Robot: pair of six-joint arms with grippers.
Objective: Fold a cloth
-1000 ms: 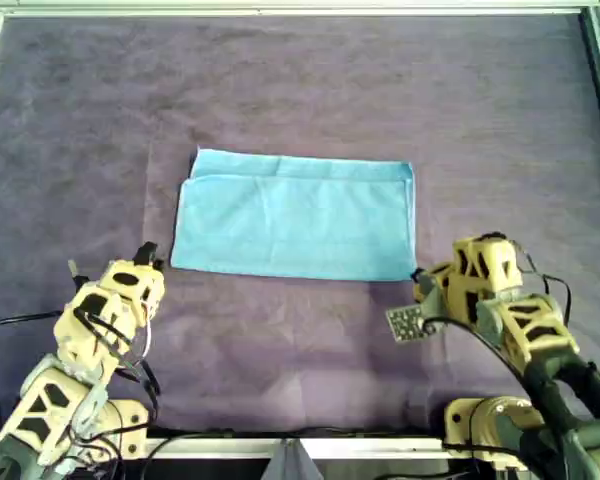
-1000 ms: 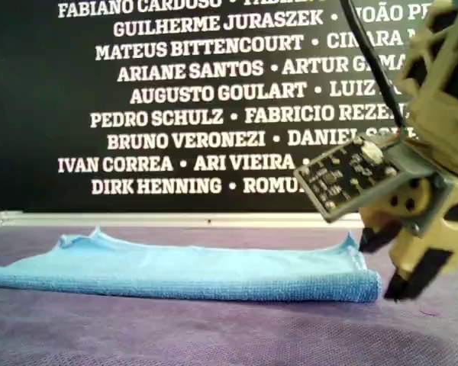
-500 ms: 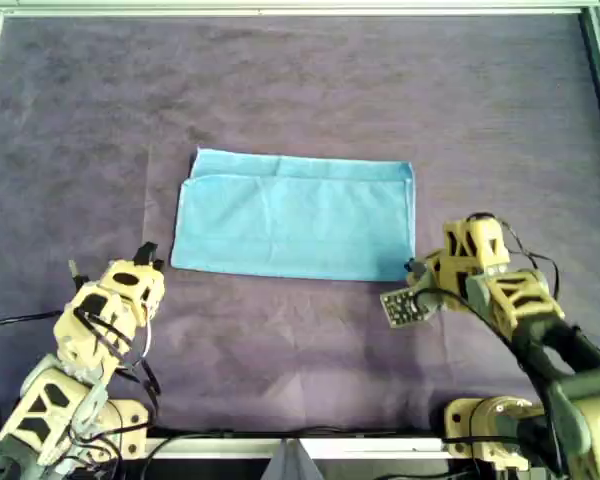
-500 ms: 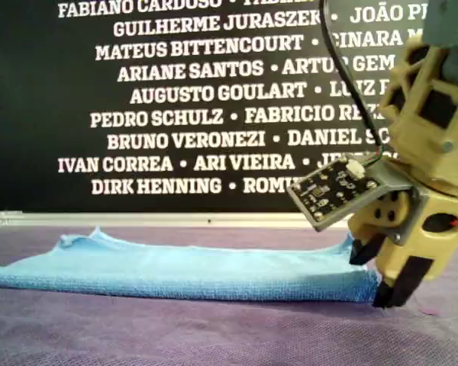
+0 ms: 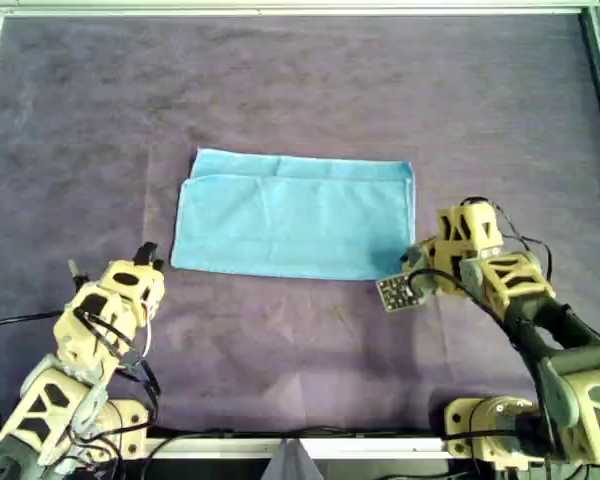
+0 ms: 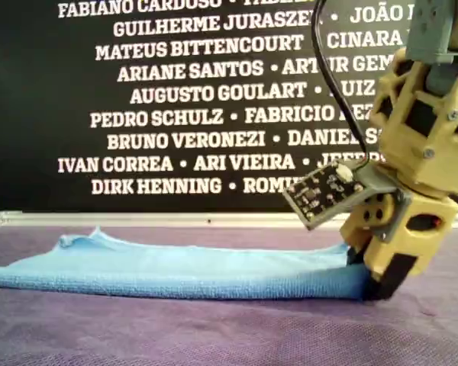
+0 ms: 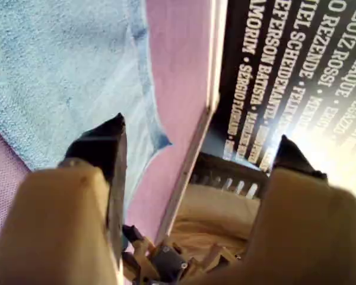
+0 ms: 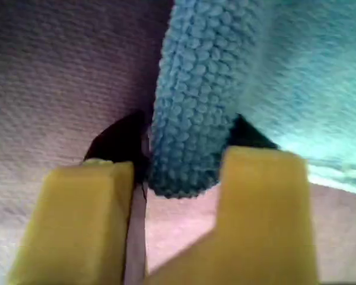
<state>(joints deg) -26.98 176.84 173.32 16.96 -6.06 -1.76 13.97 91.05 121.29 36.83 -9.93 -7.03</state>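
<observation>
The light blue cloth [image 5: 295,215] lies folded in half on the purple table covering [image 5: 280,80], its long sides running across the overhead view. My right gripper [image 5: 412,262] sits at the cloth's near right corner in the overhead view. In the right wrist view the thick folded edge of the cloth [image 8: 190,119] fills the gap of the right gripper [image 8: 181,172], which is still open around it. The exterior view shows the right gripper [image 6: 374,278] low on the end of the cloth [image 6: 175,267]. My left gripper [image 5: 145,258] stands open, short of the cloth's near left corner, holding nothing [image 7: 200,135].
A metal frame [image 5: 280,8] borders the table's far side and runs down both sides. A black banner with white names [image 6: 175,99] stands behind the table in the exterior view. A small circuit board [image 5: 393,292] juts from the right wrist.
My right gripper has moved in toward the cloth's near right corner, come down to the table and placed its open fingers around the folded edge. The left arm and the cloth's shape are unchanged.
</observation>
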